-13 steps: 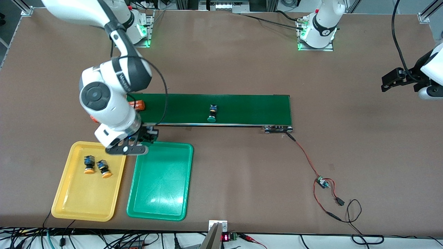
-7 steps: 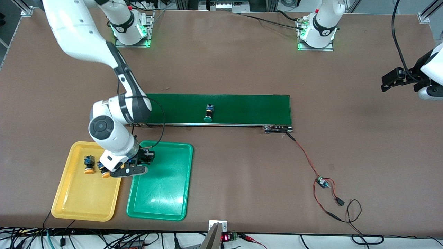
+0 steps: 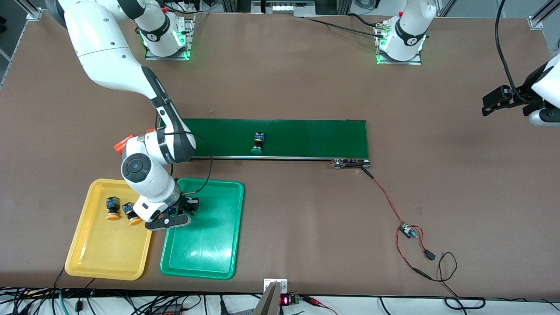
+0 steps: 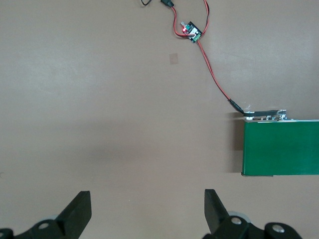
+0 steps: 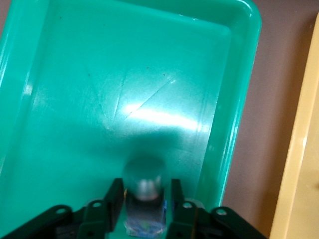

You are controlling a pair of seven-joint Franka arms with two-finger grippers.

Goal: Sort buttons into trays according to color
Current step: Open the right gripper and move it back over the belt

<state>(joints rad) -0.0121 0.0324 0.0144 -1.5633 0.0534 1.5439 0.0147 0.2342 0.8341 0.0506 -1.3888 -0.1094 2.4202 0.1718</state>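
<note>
While visible from the front, right end effector (image 5: 144, 199) brackets a green button (image 5: 144, 181).

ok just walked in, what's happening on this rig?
The right tool is over the green tray with a green button between its fingers, apparently mid-release. Two orange-yellow buttons already sit in the yellow tray. Another green button lies on the conveyor belt. The left tool waits open over bare table.
</note>
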